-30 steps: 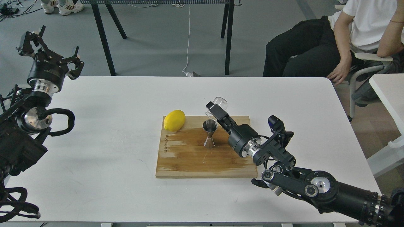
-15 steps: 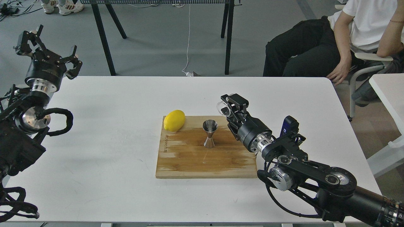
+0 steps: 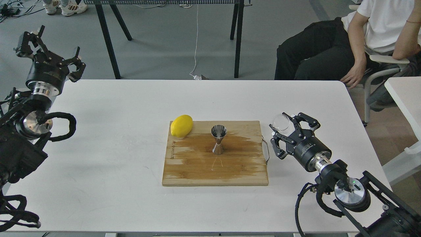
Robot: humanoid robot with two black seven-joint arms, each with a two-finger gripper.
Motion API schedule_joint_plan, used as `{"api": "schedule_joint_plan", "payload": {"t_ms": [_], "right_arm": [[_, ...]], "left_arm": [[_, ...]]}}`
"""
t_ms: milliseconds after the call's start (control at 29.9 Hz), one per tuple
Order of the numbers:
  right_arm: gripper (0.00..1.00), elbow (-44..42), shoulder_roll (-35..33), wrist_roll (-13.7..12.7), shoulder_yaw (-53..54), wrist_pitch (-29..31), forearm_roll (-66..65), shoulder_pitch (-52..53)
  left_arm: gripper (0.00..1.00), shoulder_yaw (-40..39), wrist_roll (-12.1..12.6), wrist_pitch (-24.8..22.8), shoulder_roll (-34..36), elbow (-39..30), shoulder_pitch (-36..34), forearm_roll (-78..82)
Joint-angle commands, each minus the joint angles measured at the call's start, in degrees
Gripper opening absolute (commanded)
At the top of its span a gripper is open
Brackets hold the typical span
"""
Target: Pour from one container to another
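Note:
The clear glass cup [image 3: 280,122] is held above the white table, just right of the wooden board [image 3: 197,171]. My right gripper [image 3: 284,129] is closed around it, with the fingers holding the cup. The steel jigger [image 3: 218,139] stands upright near the middle of the board, well left of the cup. Above the table's far left corner my left gripper [image 3: 52,49] is held up, open and holding nothing.
A yellow lemon [image 3: 181,125] lies on the board's back left corner. The board has a dark wet stain around the jigger. A seated person [image 3: 345,42] is beyond the table's far right corner. A second white table [image 3: 406,95] stands at the right.
My right arm has swung right and down, away from the jigger. It carried the cup from above the board to above the table beside it, and its fingers have stayed closed on it. The left arm barely moved.

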Motion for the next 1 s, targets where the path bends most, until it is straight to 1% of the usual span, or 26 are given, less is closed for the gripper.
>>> {"api": "schedule_joint_plan", "payload": {"t_ms": [0,134,334,434,501,568,668,868,902,968], "right_arm": [[0.37,-6.6,0.4,-2.6,2.8,3.5,9.2,-1.1],[0.37,-12.7,1.1,-2.5,4.4,6.8,15.7,-1.2],[0.38,-17.7,1.8,-2.6,6.8,7.8,18.0,-1.5],[0.43,-20.1,2.3,-2.8,8.0,7.8,18.0,-1.1],[0.44,-21.6,2.3,-2.8,7.6,7.9,18.0,-0.6],[0.44,-22.5,2.2,-3.0,7.3,8.0,18.0,0.3],[0.46,-24.0,2.2,-4.1,7.9,8.3,18.0,1.7],[0.46,-25.1,2.3,-4.2,7.8,9.3,18.0,2.2],[0.47,-25.5,2.3,-4.2,7.7,9.4,17.9,2.2],[0.52,-26.9,2.4,-4.2,7.4,9.5,18.0,2.3]], "left_arm": [[1.0,0.0,0.0,0.0,-0.3,-0.2,0.0,0.0],[1.0,0.0,0.0,0.0,-0.2,-0.2,0.1,0.0],[1.0,0.1,0.1,0.0,-0.1,-0.2,0.2,0.0],[1.0,0.2,0.1,0.0,-0.3,-0.2,0.2,0.1],[1.0,0.2,0.1,0.0,-0.5,-0.2,0.1,0.1],[1.0,0.2,0.1,0.0,-0.6,-0.2,0.1,0.1],[1.0,0.4,0.1,0.0,-0.8,-0.2,0.1,0.1],[1.0,0.6,0.1,0.0,-0.8,-0.2,0.0,0.1],[1.0,0.5,0.1,0.0,-0.8,-0.2,0.0,0.1],[1.0,0.6,0.1,0.0,-0.8,-0.2,0.0,0.1]]}}
